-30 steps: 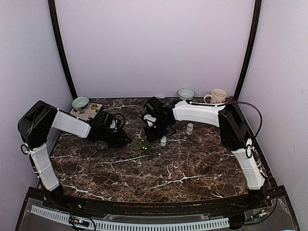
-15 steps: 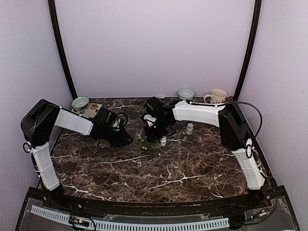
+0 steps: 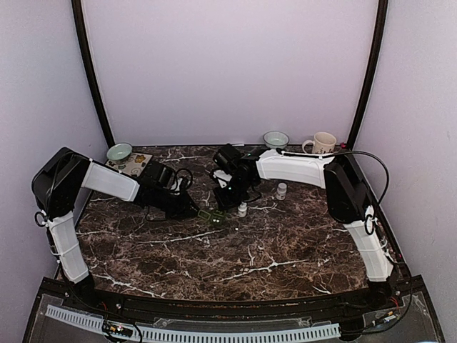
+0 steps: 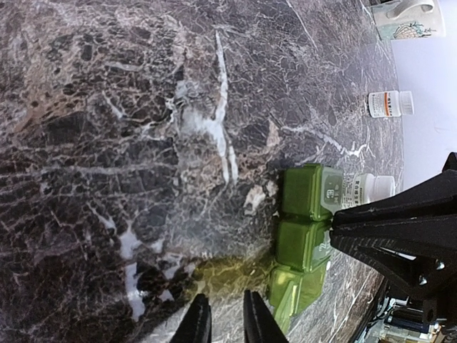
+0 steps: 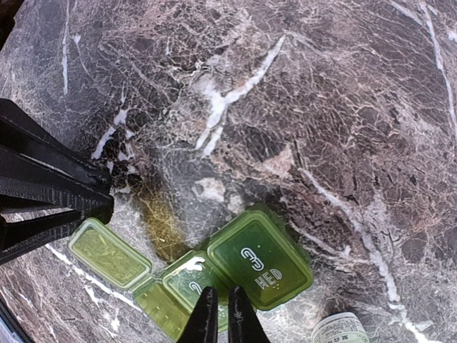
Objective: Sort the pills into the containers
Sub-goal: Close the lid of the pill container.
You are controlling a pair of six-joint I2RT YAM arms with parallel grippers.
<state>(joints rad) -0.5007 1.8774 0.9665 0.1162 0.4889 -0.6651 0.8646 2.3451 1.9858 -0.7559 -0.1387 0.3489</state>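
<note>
Opening up the green pill organizer (image 3: 211, 216) at mid-table, with one lid (image 5: 107, 256) flipped back. Hovering beside it with left gripper (image 4: 223, 314) slightly open, above it with right gripper (image 5: 218, 304) pressed together, seemingly empty. Next, probably: reach for the nearby pill bottle (image 4: 368, 189).

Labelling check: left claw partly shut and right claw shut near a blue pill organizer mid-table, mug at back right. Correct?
Not blue: the pill organizer is green, as the right wrist view shows clearly. The rest holds: the left claw is partly shut and the right claw is shut near it, and the mug is at back right.
</note>
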